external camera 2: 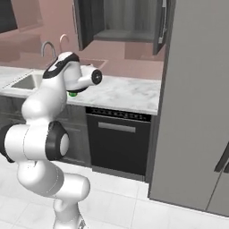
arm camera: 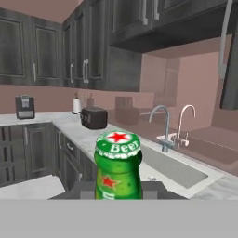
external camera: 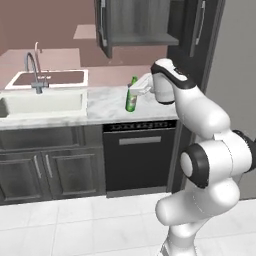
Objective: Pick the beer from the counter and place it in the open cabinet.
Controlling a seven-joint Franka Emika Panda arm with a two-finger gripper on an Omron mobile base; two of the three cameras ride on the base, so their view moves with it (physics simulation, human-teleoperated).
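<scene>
Green beer bottle (red-star label, upright in the air) clamped in claw

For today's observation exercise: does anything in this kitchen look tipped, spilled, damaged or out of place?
Nothing stands out. The beer is upright in the air, with the gripper shut on it, and the cabinet above is open.
</scene>
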